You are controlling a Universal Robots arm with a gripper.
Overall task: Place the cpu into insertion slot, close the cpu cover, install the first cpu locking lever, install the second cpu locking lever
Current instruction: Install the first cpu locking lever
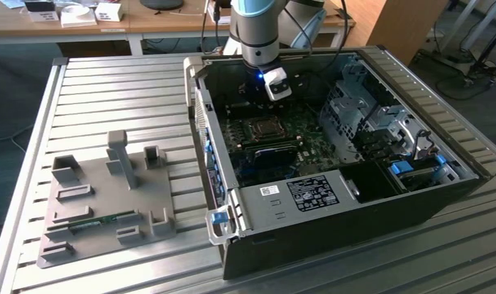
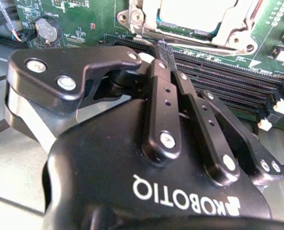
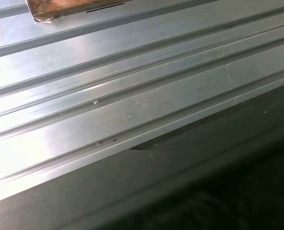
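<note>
In the second wrist view the cpu (image 2: 190, 12) lies in its socket on the green motherboard, its silver-grey top showing through the square opening of the cpu cover (image 2: 245, 33). The cover lies flat around it. My gripper (image 2: 162, 46) is shut, its black fingers (image 2: 162, 96) pressed together. Their tips touch a thin silvery lever rod (image 2: 214, 45) that runs along the socket's edge. In the exterior view the arm (image 1: 258, 37) reaches down into the open computer case, just behind the socket (image 1: 263, 128).
The open black case (image 1: 330, 202) lies on a slatted aluminium table (image 1: 109, 92). Black memory slots (image 2: 223, 81) and a coin battery (image 2: 46, 29) sit close to the socket. A drive cage (image 1: 370, 116) fills the case's right side. A grey fixture plate (image 1: 101, 202) lies at the exterior view's left.
</note>
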